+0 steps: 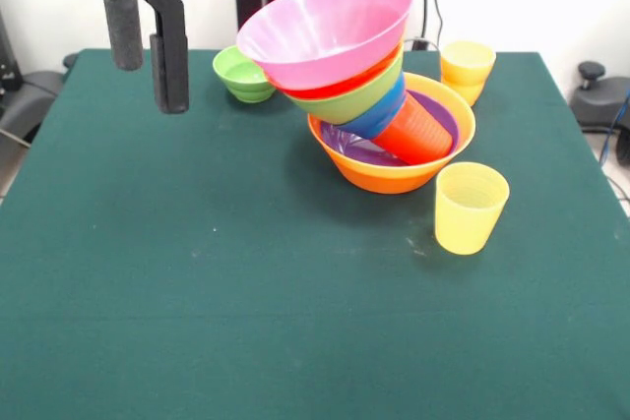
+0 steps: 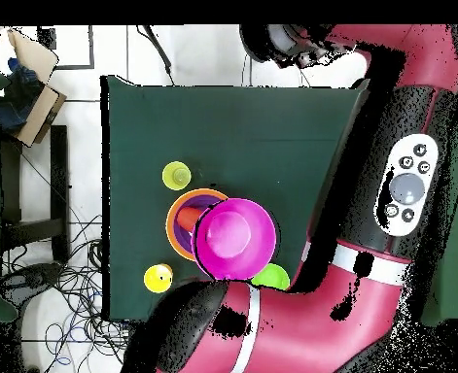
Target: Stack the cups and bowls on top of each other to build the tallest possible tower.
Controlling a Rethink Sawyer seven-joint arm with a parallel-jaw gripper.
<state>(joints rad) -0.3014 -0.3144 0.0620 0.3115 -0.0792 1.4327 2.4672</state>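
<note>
Gripper (image 1: 146, 51), fingers spread and empty, hangs beside the leaning tower (image 1: 359, 76), between picks; next likely a lift of the small green bowl (image 1: 242, 74) behind or a yellow cup (image 1: 470, 207) in front.

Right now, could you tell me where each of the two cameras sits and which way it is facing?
Front view: across the table from the robot, looking slightly down at the leaning tower; only the open gripper shows, hanging at upper left.
Overhead view: above the table, looking straight down; the red arm sweeps across the right and bottom.
Shared: the tower with the large pink bowl on top, the small green bowl and both yellow cups.
</note>
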